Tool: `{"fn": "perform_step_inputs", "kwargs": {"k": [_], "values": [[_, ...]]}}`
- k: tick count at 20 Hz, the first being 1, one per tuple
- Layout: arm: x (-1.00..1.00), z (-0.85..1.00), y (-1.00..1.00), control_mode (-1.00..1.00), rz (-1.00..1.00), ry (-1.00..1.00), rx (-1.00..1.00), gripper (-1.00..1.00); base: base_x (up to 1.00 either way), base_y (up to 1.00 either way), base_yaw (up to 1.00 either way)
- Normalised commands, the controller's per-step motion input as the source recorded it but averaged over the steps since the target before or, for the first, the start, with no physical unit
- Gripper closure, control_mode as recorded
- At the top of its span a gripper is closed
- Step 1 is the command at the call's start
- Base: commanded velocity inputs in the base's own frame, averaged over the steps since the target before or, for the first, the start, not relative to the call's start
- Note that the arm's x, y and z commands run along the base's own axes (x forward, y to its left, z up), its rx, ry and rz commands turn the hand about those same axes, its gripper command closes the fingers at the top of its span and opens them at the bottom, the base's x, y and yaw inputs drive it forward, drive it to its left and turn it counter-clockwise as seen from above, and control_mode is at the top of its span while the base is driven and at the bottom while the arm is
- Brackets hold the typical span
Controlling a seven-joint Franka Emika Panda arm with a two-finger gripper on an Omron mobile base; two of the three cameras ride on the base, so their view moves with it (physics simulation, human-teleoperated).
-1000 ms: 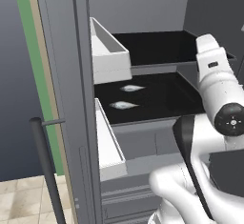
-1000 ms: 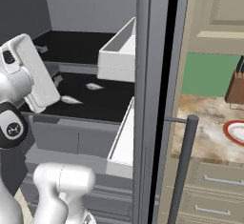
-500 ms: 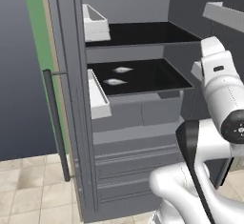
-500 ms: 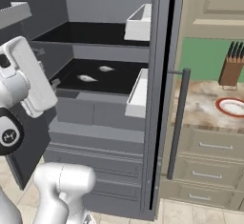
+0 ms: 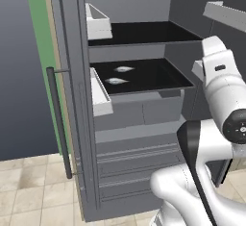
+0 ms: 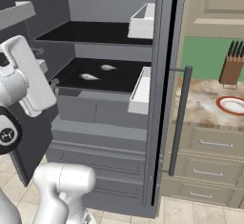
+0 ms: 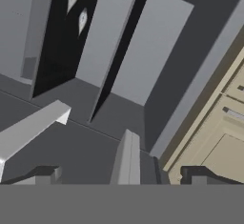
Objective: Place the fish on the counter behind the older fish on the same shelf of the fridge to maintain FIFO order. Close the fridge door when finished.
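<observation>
I see two small silvery-grey fish (image 5: 116,81) (image 5: 123,69) near the glossy black shelf's (image 5: 153,76) left edge; my dark two-finger gripper (image 7: 123,174) is released.

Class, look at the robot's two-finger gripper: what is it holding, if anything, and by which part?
Nothing is held. The two-finger gripper is open with nothing between its fingertips. Both small silvery-grey fish lie on the glossy black shelf in the grey fridge.
</observation>
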Motion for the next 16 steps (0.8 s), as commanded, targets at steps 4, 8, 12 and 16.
{"fn": "perform_step_inputs", "kwargs": {"k": [4,8,12,16], "values": [[0.00,0.00,0.00,1.00,0.00,0.00,0.00,-1.00,-0.16,0.00,0.00],[0.00,0.00,0.00,1.00,0.00,0.00,0.00,-1.00,-0.26,0.05,0.00],[0.00,0.00,0.00,1.00,0.00,0.00,0.00,-1.00,-0.01,0.04,0.00],[0.00,-0.01,0.00,-1.00,0.00,0.00,0.00,-1.00,0.00,0.00,0.00]]}}
